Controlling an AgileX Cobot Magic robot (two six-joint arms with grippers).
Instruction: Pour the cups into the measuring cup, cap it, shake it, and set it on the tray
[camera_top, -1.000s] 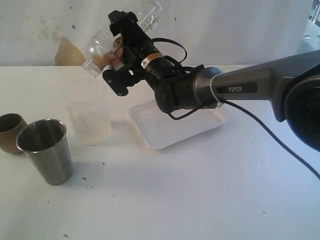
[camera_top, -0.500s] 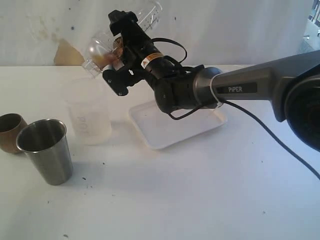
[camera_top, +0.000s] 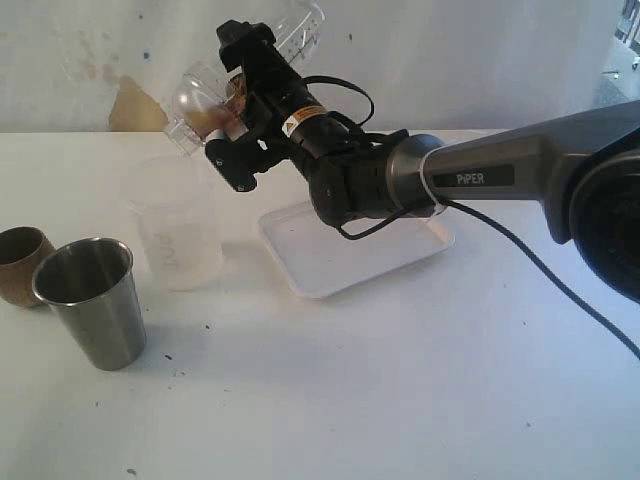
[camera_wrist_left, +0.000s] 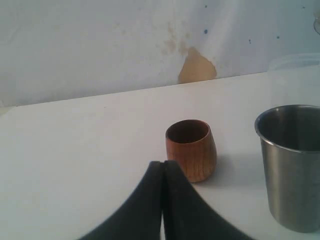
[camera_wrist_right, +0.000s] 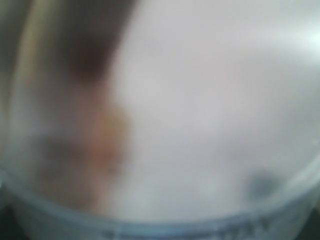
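Observation:
My right gripper (camera_top: 238, 105) is shut on the clear measuring cup (camera_top: 195, 100), held tilted on its side in the air with a clear domed lid on its lower end and brownish contents near that end. In the right wrist view the measuring cup (camera_wrist_right: 175, 125) is a blur that hides the fingers. Below it on the table stands the frosted cup (camera_top: 180, 225). The steel tumbler (camera_top: 92, 300) and the brown cup (camera_top: 18, 262) stand at the left. The white tray (camera_top: 400, 250) lies under the right arm. My left gripper (camera_wrist_left: 163, 165) is shut on nothing, just short of the brown cup (camera_wrist_left: 191, 149), with the tumbler (camera_wrist_left: 292, 165) beside it.
A white wall with a brown patch (camera_top: 135, 105) backs the table. The right arm's black cable (camera_top: 540, 265) trails over the table at the right. The frosted cup's rim (camera_wrist_left: 295, 62) shows beyond the tumbler in the left wrist view.

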